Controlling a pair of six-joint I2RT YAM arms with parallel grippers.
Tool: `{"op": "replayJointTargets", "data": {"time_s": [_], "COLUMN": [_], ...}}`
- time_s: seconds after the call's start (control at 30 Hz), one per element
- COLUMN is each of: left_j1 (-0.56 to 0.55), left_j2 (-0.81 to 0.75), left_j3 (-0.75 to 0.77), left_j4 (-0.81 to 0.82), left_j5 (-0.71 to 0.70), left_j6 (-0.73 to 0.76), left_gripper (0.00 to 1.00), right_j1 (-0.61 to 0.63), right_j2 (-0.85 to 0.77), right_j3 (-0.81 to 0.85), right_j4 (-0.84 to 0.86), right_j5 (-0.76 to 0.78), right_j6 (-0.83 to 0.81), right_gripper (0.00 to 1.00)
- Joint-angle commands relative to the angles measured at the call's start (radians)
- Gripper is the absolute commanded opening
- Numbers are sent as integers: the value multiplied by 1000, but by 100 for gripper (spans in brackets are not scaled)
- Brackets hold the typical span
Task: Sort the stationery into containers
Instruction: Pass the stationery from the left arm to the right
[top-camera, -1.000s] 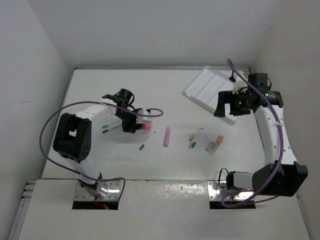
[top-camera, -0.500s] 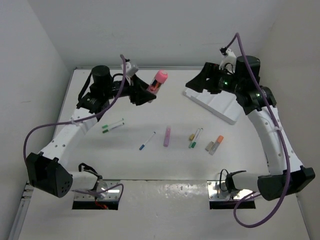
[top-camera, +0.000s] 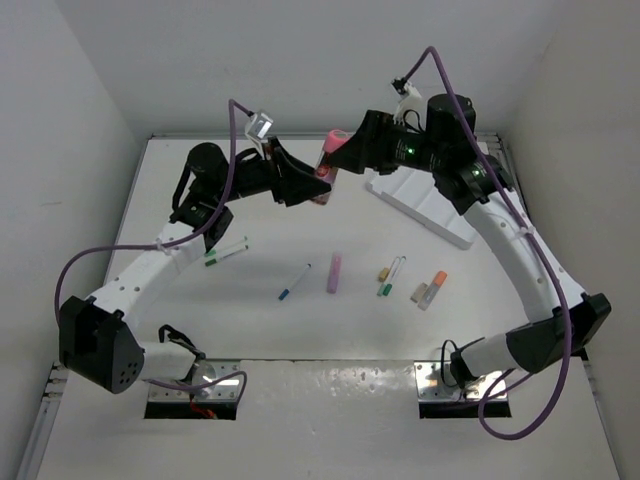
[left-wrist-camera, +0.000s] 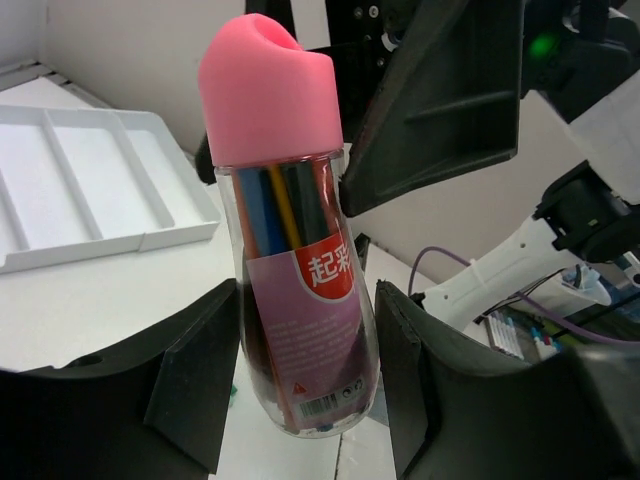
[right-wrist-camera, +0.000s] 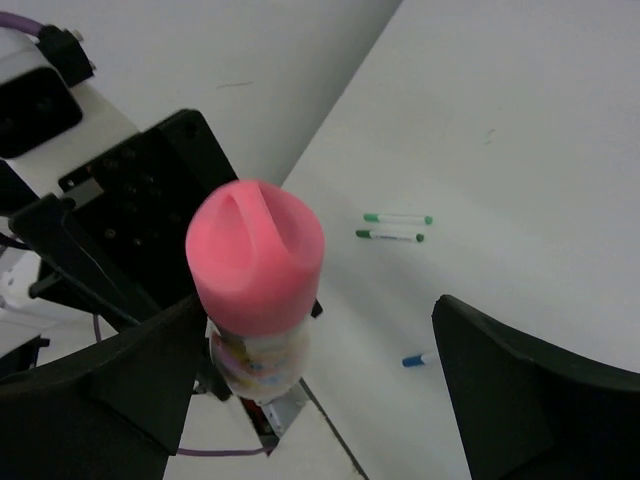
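Observation:
My left gripper (top-camera: 306, 186) is shut on a clear bottle with a pink cap (top-camera: 327, 158) that holds coloured pens, and lifts it high above the back middle of the table. In the left wrist view the bottle (left-wrist-camera: 298, 290) stands upright between my fingers (left-wrist-camera: 195, 380). My right gripper (top-camera: 346, 152) is open, its jaws spread wide either side of the pink cap (right-wrist-camera: 256, 255), which sits close to its left finger (right-wrist-camera: 105, 390). The white divided tray (top-camera: 432, 192) lies at the back right.
On the table lie two green-capped pens (top-camera: 226, 252), a blue-tipped white pen (top-camera: 294, 283), a lilac stick (top-camera: 333, 271), green- and yellow-capped markers (top-camera: 392, 275) and an orange-tipped marker (top-camera: 433, 289). White walls close in the table on three sides.
My left gripper lifted the pink-capped bottle off the table and carried it up and right. My right gripper swung left from the tray and now straddles the cap.

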Motion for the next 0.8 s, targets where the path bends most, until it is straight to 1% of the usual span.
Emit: {"op": "replayJointTargets", "data": {"time_s": [0.0, 0.03, 0.13, 0.23, 0.27, 0.37, 0.4, 0.43, 0.47, 0.5, 0.53, 0.57, 0.6, 0.63, 0.67, 0.7, 0.73, 0.77], "left_j1": [-22, -23, -23, -26, -26, -22, -20, -18, -14, -12, -6, 7, 17, 40, 49, 55, 70, 75], "left_j2": [-9, -9, -8, -8, -8, -6, -6, 1, 4, 9, 10, 9, 4, 4, 4, 10, 14, 15], "left_j3": [10, 8, 10, 11, 11, 17, 23, 28, 39, 61, 74, 86, 117, 132, 154, 190, 203, 212], "left_j4": [123, 111, 106, 106, 103, 77, 66, 41, 14, -60, -113, -163, -276, -341, -396, -555, -607, -644], "left_j5": [-4, -4, -3, -4, -9, -24, -29, -37, -40, -50, -87, -112, -136, -189, -234, -279, -366, -409], "left_j6": [-52, -46, -37, -31, -25, 6, 12, 21, 44, 58, 78, 147, 193, 245, 365, 424, 522, 563], "left_gripper": [0, 0, 0, 0, 0, 1, 7, 25, 36, 56, 90, 99, 100, 100, 100, 100, 100, 100], "right_j1": [18, 27, 43, 43, 44, 44, 44, 44, 43, 26, 9, -14, -78, -123, -161, -249, -296, -384], "right_j2": [30, 39, 52, 69, 75, 81, 81, 79, 82, 79, 76, 72, 60, 55, 49, 37, 32, 30], "right_j3": [61, 61, 61, 51, 49, 43, 41, 40, 41, 40, 35, 32, 28, 26, 23, 14, -20, -37], "right_j4": [100, 111, 126, 148, 153, 159, 160, 160, 145, 137, 131, 108, 94, 68, 14, -11, -33, -83], "right_j5": [-37, -51, -56, -67, -70, -87, -88, -88, -82, -80, -80, -82, -83, -77, -45, -24, -8, 19], "right_j6": [41, 53, 65, 92, 95, 105, 107, 101, 92, 82, 73, 70, 41, 14, -19, -92, -129, -172], "right_gripper": [92, 91, 82, 67, 56, 35, 17, 8, 2, 0, 0, 0, 0, 0, 0, 0, 0, 0]}}
